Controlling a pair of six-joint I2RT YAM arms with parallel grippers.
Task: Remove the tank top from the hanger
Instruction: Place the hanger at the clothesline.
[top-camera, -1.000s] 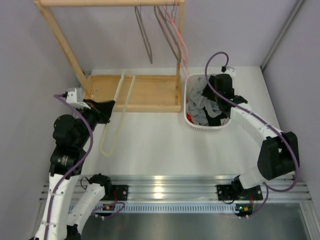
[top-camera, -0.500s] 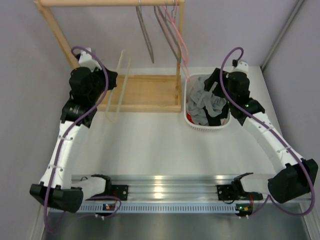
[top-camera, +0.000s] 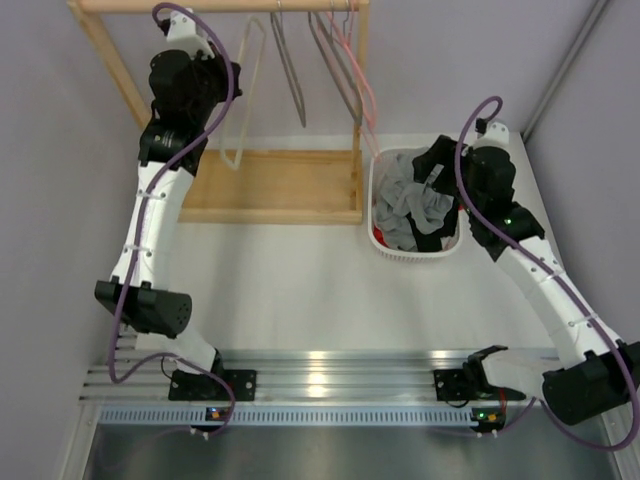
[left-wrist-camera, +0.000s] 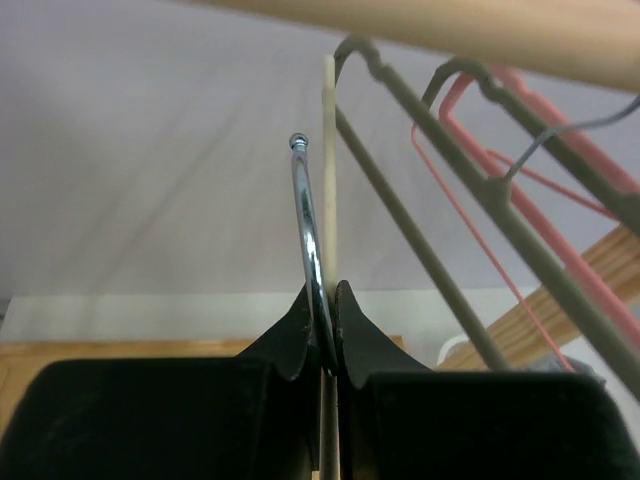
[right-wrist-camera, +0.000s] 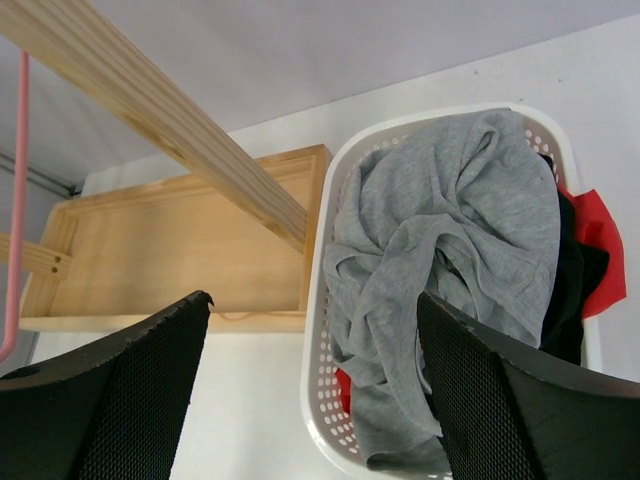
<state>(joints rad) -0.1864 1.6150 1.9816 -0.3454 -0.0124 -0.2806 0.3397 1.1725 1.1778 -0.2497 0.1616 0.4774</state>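
Observation:
The grey tank top (top-camera: 405, 200) lies crumpled in the white basket (top-camera: 378, 215), off the hanger. In the right wrist view the tank top (right-wrist-camera: 450, 230) fills the basket (right-wrist-camera: 322, 330) below my right gripper (right-wrist-camera: 315, 297), which stands open and empty. From above, my right gripper (top-camera: 440, 165) hovers over the basket's far right side. The bare cream hanger (top-camera: 243, 100) hangs from my left gripper (top-camera: 225, 75), high up just under the rack's rail. My left gripper (left-wrist-camera: 322, 300) is shut on its chrome hook (left-wrist-camera: 306, 215).
The wooden rack has a top rail (top-camera: 220, 6) and a base tray (top-camera: 290, 185). Grey hangers (top-camera: 292, 75) and a pink hanger (top-camera: 360, 80) hang on the rail to the right of the cream one. Red and black garments (right-wrist-camera: 590, 250) lie under the tank top.
My left arm has swung the cream hanger from over the rack's base tray up to the rail. My right gripper has opened and pulled back from the basket, leaving the tank top there.

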